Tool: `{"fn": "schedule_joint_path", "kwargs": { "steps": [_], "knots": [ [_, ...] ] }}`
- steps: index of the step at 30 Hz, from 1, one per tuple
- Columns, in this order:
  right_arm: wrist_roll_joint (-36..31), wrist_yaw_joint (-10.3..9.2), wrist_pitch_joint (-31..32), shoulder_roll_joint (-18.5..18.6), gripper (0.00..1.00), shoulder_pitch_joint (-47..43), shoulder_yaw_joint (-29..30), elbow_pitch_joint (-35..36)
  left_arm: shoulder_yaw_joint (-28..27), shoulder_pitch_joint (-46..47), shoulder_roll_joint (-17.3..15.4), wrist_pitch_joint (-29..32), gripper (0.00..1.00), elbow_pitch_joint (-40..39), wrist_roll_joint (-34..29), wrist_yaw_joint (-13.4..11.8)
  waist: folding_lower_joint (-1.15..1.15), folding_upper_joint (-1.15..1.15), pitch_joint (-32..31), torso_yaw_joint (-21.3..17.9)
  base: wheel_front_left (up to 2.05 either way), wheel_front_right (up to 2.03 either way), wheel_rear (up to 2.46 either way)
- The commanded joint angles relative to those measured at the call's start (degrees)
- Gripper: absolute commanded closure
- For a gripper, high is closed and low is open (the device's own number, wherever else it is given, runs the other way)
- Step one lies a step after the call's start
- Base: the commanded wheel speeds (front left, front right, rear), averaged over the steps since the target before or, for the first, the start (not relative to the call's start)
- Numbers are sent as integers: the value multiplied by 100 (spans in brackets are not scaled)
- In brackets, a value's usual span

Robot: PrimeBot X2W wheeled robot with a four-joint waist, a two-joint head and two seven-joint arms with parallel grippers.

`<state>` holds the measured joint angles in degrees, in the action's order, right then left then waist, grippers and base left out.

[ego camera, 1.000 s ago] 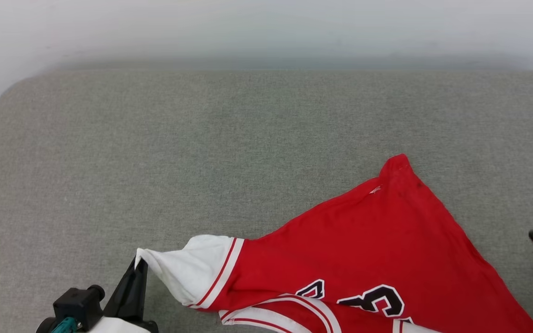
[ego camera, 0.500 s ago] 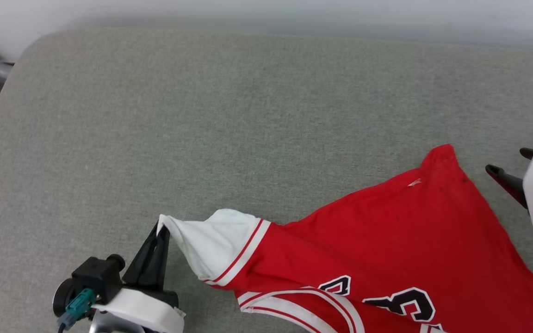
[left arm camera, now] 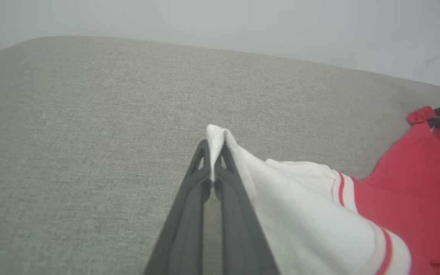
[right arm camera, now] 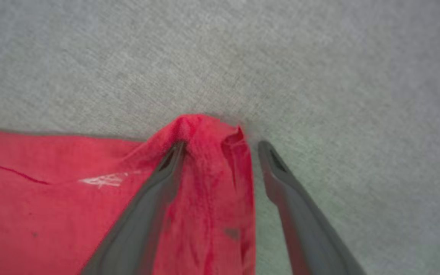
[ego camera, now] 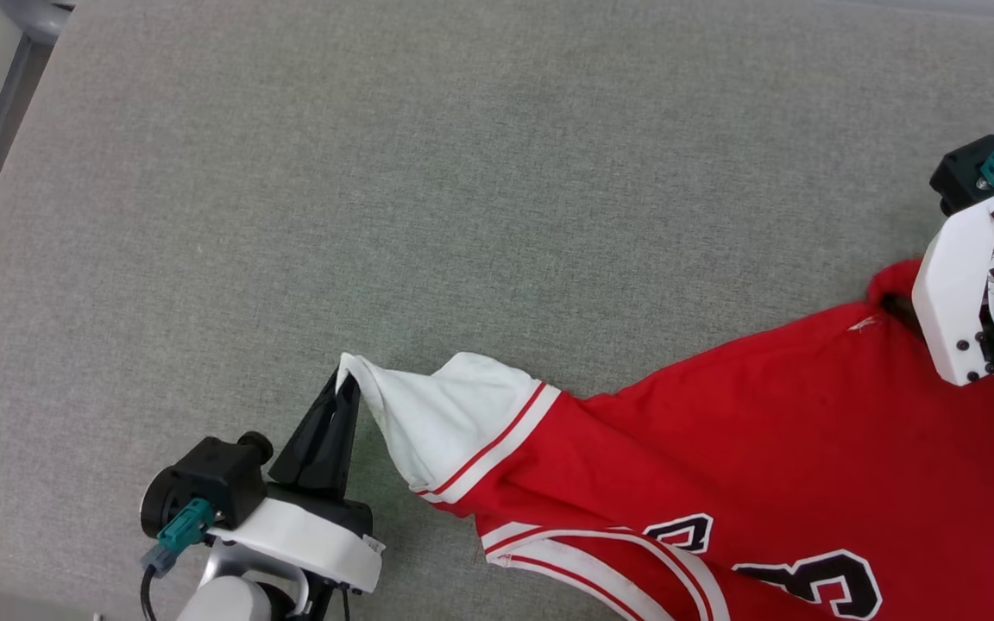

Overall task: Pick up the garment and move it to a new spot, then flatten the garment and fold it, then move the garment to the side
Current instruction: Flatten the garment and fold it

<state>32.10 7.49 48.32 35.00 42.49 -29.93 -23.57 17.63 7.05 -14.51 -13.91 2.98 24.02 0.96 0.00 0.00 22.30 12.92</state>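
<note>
left tool (ego camera: pixel 343 388) pinching garment (ego camera: pixel 721 448) sleeve, right tool (right arm camera: pixel 222 147) spread astride corner

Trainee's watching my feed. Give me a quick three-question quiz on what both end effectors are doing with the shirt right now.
1. True or false: the left end effector is shut on the tip of the garment's white sleeve.
2. The right end effector is: A) shut on the collar; B) open, fingers on either side of a red corner; C) open, well away from the cloth.
3. Fill in: the garment lies on a ___ fabric surface.

Key: 1 true; 2 B; 3 grey.
</note>
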Motion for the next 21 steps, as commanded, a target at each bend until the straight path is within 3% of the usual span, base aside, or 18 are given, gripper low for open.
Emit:
{"fn": "schedule_joint_path", "kwargs": {
  "steps": [1,4,5,6,15,21],
  "knots": [
    [38,0,22,-92,0,-199,-216,-184,-11,64,8,-43,100,19,-12,3,0,0,23,29,0,0,0],
    [225,8,-54,-110,0,-295,-482,-421,-33,74,18,-55,100,87,-6,13,0,0,2,7,0,0,0],
    [266,8,-168,-105,69,-254,-507,-443,-44,69,16,-64,100,113,-3,10,0,0,-16,-10,0,0,0],
    [312,8,-258,-96,100,-192,-537,-465,-56,64,12,-73,100,134,2,7,0,0,-42,-32,0,0,0],
    [642,-3,-1417,21,100,296,-702,-321,-151,-56,-119,-98,100,200,-35,-18,0,0,-552,-370,0,0,0],
    [840,-3,-2350,150,100,152,-679,-71,-236,-39,-326,-62,100,75,-81,-13,0,0,-1054,-611,0,0,0]
  ]
}}
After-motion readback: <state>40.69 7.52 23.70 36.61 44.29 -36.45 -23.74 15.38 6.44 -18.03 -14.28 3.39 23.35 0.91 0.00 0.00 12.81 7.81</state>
